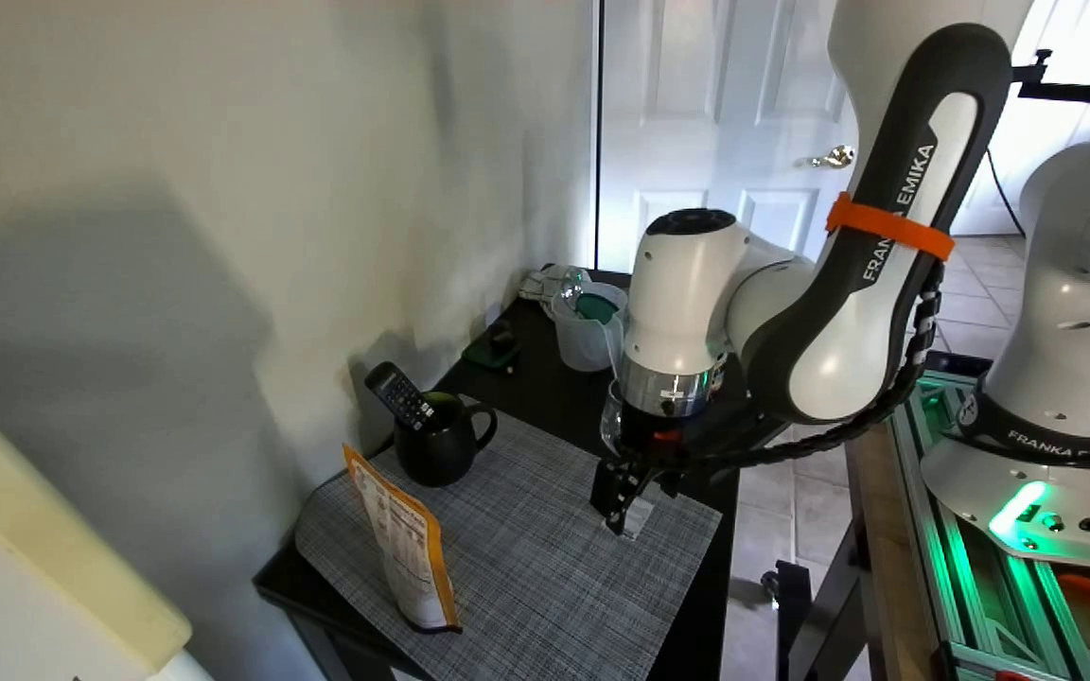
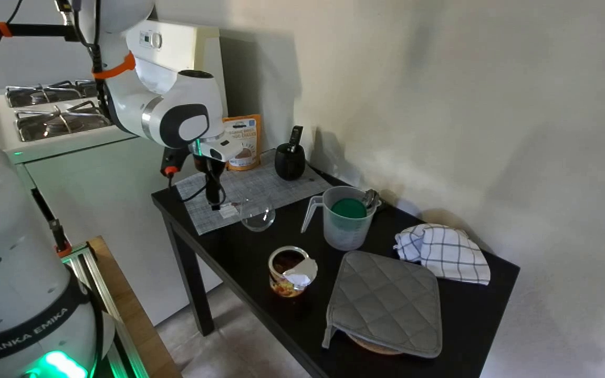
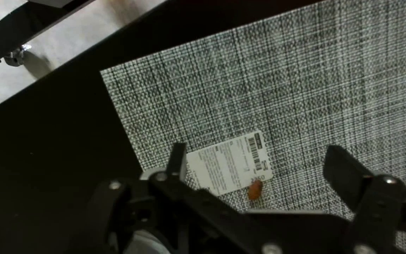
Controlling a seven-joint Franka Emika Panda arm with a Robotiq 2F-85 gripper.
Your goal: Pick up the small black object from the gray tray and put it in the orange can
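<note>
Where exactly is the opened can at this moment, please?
In an exterior view, the opened can stands on the black table at the lower middle, left of the gray quilted pad and nearer the camera than the clear glass.

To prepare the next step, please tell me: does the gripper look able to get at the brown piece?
Probably yes: in the wrist view the gripper is open, the brown piece shows between its jaws, and nothing covers it.

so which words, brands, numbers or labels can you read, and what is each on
"FRANKA EMIKA": white robot arm, partly under an orange strap
"FRANKA EMIKA": black band around the white robot base
"2250", probably: white rectangular card; smaller print unreadable
Too small or blurred: upright white and orange pouch, short orange-brown can, black remote control
</note>
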